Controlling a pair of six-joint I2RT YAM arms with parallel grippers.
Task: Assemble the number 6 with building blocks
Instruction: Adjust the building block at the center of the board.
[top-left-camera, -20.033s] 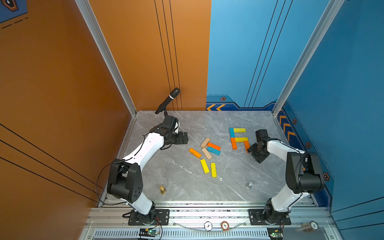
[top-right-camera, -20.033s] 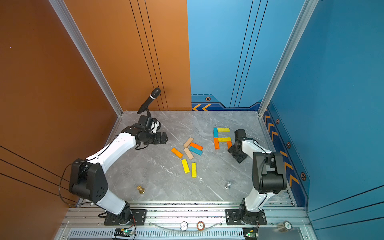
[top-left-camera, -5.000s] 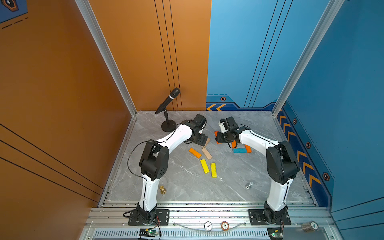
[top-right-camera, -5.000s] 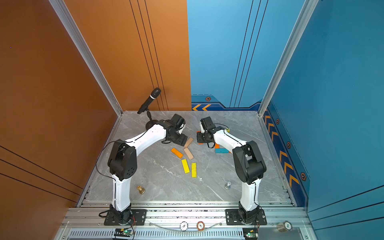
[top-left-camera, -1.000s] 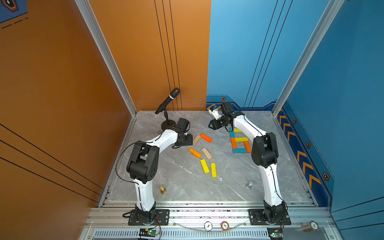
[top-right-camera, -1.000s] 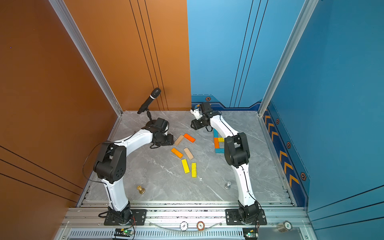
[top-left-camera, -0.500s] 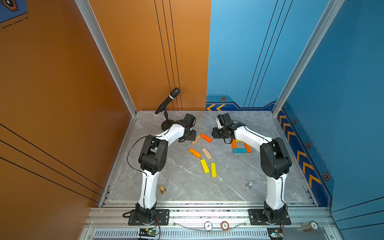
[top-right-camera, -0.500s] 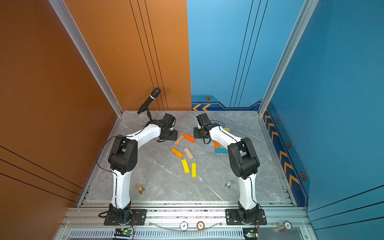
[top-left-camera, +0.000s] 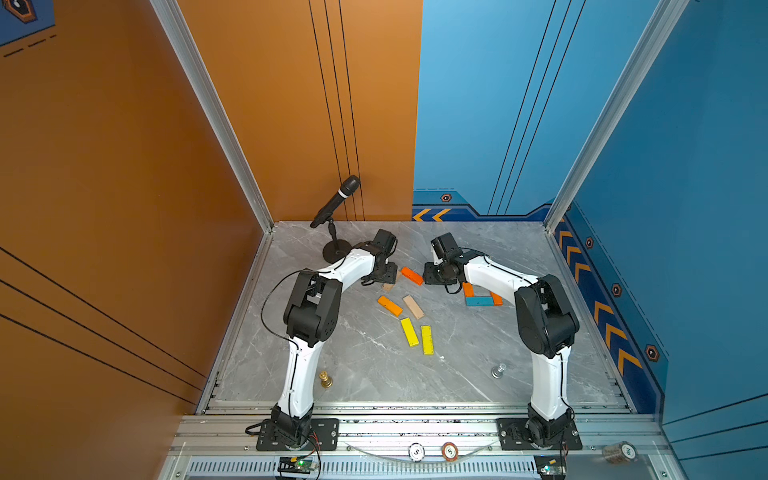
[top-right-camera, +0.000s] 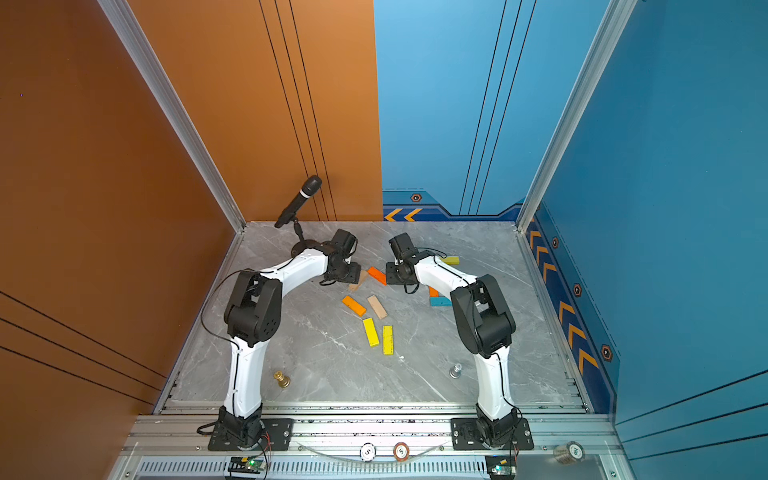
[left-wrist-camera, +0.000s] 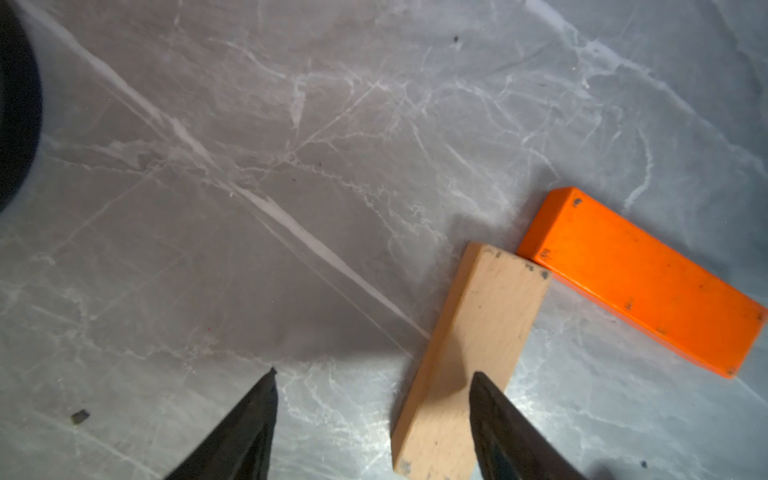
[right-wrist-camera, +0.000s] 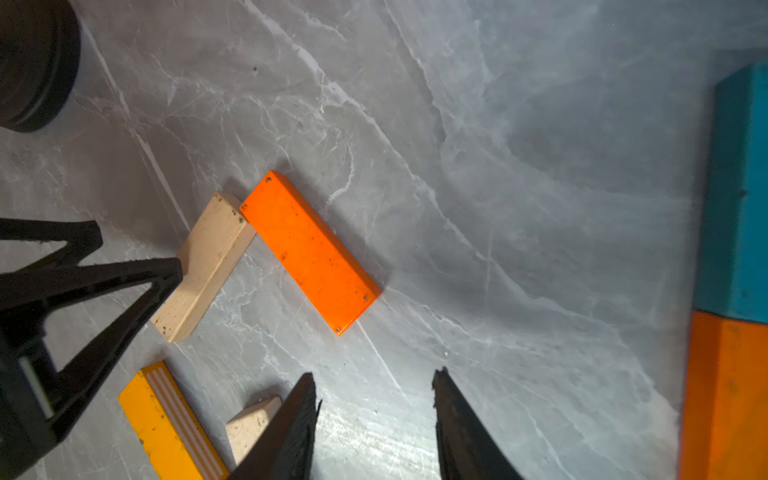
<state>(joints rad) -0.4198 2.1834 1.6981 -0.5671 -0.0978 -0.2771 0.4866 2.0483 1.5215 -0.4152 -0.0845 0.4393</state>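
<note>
- Noted grey marble table (top-left-camera: 365, 374) beneath both arms.
- Noted microphone (top-left-camera: 336, 203) on a round stand, behind the left gripper and near its wrist.
- Found left gripper (left-wrist-camera: 374, 374) low over the table, jaws spread fairly wide, gripping nothing; bare marble and part of the pale block between the fingers.
- Found right gripper (right-wrist-camera: 374, 374) facing it across a short gap, jaws parted less widely, likewise gripping nothing.
- Located partly built figure (top-left-camera: 478, 301) to the side of the right gripper, partly hidden under that forearm. In the right wrist view, blue block (right-wrist-camera: 735, 199) touching third orange block (right-wrist-camera: 723, 395) end to end.
- Located pale block (left-wrist-camera: 469, 353) lying flat beneath one left finger (left-wrist-camera: 507, 436); cannot tell whether touching.
- Located orange block (left-wrist-camera: 640, 278) lying flat between the two grippers, ahead of the right fingertips, one corner against the pale block's end.
- Counted four loose blocks nearer the arm bases than either gripper: second orange block (top-left-camera: 389, 305), second pale block (top-left-camera: 413, 306), yellow block (top-left-camera: 409, 331), other yellow block (top-left-camera: 427, 340) just beside it.
- Noted gold chess piece (top-left-camera: 325, 379) and silver chess piece (top-left-camera: 498, 370), well apart from both grippers, toward the bases.
</note>
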